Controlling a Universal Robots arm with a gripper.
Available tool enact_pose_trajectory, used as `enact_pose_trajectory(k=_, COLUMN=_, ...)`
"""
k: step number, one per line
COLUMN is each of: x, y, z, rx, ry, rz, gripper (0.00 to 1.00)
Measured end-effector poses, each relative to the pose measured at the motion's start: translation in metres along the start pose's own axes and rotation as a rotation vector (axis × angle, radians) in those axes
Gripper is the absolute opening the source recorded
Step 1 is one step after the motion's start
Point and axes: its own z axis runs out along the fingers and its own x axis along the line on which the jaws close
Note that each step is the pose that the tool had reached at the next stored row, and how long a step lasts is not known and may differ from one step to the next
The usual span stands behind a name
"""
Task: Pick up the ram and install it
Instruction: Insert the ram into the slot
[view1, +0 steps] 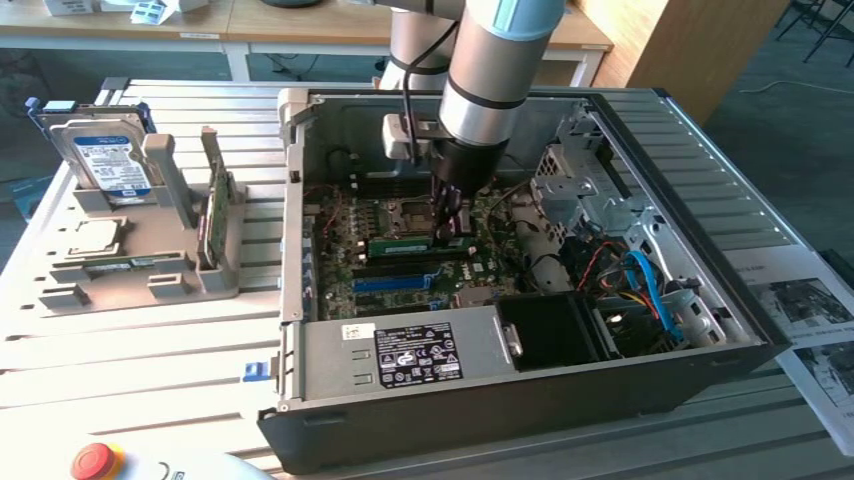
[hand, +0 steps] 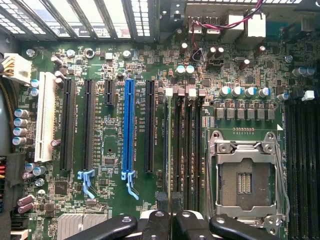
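— Green ram (view1: 400, 243): where is it?
— Low inside the open computer case (view1: 534, 390), lying level over the memory slots (hand: 189, 145) beside the CPU socket (hand: 245, 175).
— And the gripper (view1: 451, 228)?
— Pointing straight down, fingers pinched on the ram's upper edge. I cannot tell whether the ram is seated.

Daylight falls bright on the slatted table (view1: 147, 350) at the exterior view's left; inside the computer case (view1: 534, 400) the ram (view1: 400, 244) sits in the shade of the arm (view1: 487, 80). In the wrist view the motherboard (hand: 110, 145) is evenly lit, with pale glare through the vent slots (hand: 100, 20).
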Motion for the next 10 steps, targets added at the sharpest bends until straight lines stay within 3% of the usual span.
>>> enact_pose_trajectory(k=10, x=0.0000, y=0.0020, z=0.0002, rx=0.0000, ry=0.0000, rz=0.000, gripper=0.12)
